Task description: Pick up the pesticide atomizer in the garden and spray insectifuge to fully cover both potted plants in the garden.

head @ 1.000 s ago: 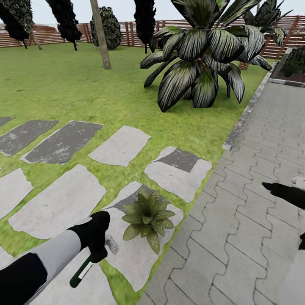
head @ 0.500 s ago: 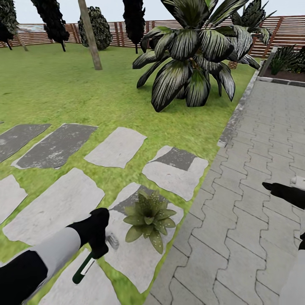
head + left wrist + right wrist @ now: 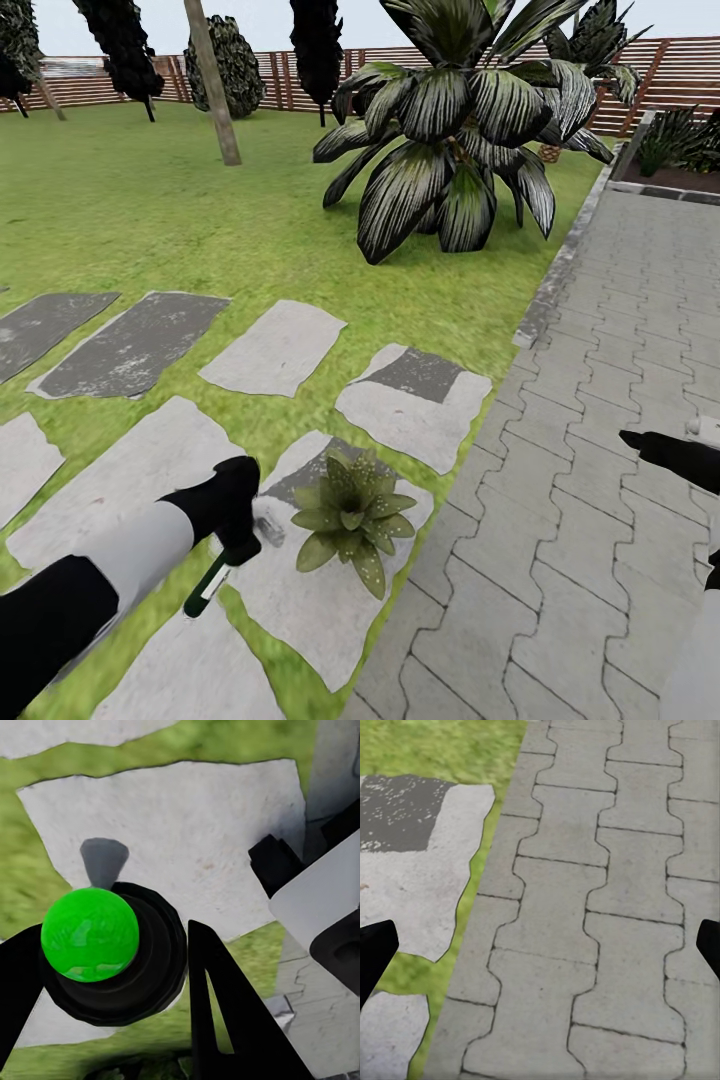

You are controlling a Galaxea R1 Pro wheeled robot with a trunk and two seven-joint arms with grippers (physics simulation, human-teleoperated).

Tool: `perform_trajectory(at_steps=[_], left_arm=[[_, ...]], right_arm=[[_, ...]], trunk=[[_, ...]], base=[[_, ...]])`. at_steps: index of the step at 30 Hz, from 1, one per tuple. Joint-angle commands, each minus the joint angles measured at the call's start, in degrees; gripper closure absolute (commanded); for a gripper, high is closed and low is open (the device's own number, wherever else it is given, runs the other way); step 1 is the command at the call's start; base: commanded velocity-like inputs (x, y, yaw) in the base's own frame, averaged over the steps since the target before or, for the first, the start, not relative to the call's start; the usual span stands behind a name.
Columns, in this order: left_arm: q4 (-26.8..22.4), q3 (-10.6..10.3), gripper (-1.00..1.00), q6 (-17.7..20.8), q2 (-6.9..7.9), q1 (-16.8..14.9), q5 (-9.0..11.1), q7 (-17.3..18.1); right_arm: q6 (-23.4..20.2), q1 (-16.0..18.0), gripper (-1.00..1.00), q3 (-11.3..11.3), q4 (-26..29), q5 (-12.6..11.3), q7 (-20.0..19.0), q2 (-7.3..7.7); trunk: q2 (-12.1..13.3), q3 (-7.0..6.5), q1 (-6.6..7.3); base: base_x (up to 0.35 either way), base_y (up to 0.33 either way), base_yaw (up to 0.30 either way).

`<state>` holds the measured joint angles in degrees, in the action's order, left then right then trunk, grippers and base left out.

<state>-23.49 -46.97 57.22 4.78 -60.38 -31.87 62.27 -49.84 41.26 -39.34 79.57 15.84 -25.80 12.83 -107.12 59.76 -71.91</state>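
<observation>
left gripper [image 3: 238, 545]: clamped on slim dark green atomizer bottle [image 3: 208, 585], whitish head [image 3: 268, 528] aimed at light-green rosette plant [image 3: 350, 515] for spraying
right gripper [image 3: 540, 945]: spread apart, idle over grey paving [image 3: 607, 915]

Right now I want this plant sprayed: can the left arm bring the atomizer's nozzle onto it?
Probably yes. The left claw holds the atomizer right beside the plant, nozzle end toward it, with nothing between them.

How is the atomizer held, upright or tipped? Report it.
Tipped: the pesticide atomizer slants down from the left claw, its spray head toward the potted plant.
</observation>
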Motion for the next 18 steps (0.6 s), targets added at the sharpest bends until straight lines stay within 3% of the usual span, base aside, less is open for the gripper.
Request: perform_trajectory(at_steps=[1, 5, 9, 15, 18], left_arm=[[-0.2, -0.1, 1.0, 0.3, 0.0, -0.7, -0.5, 0.6], [-0.2, 0.0, 1.0, 0.3, -0.42, -2.2, -0.5, 0.7], [-0.2, 0.0, 1.0, 0.4, -2.15, -2.5, -0.5, 0.6], [-0.2, 0.0, 1.0, 0.3, -2.39, -2.3, -0.5, 0.6], [-0.2, -0.1, 1.0, 0.3, -2.33, -1.5, -0.5, 0.6]], right_arm=[[-0.2, 0.1, -1.0, -0.1, 0.1, 0.6, -0.6, 0.0], [-0.2, 0.1, -1.0, -0.1, 0.1, 0.6, -0.6, -0.01], [-0.2, 0.1, -1.0, -0.1, 0.1, 0.6, -0.6, 0.0], [-0.2, 0.1, -1.0, -0.1, 0.1, 0.6, -0.6, -0.01], [-0.2, 0.1, -1.0, -0.1, 0.1, 0.6, -0.6, 0.0]], trunk=[[0.0, 0.05, 0.0], [0.0, 0.05, 0.0], [0.0, 0.05, 0.0], [0.0, 0.05, 0.0], [0.0, 0.05, 0.0]], base=[[0.0, 0.0, 0.0], [0.0, 0.0, 0.0], [0.0, 0.0, -0.126], [0.0, 0.0, -0.244], [0.0, 0.0, -0.051]])
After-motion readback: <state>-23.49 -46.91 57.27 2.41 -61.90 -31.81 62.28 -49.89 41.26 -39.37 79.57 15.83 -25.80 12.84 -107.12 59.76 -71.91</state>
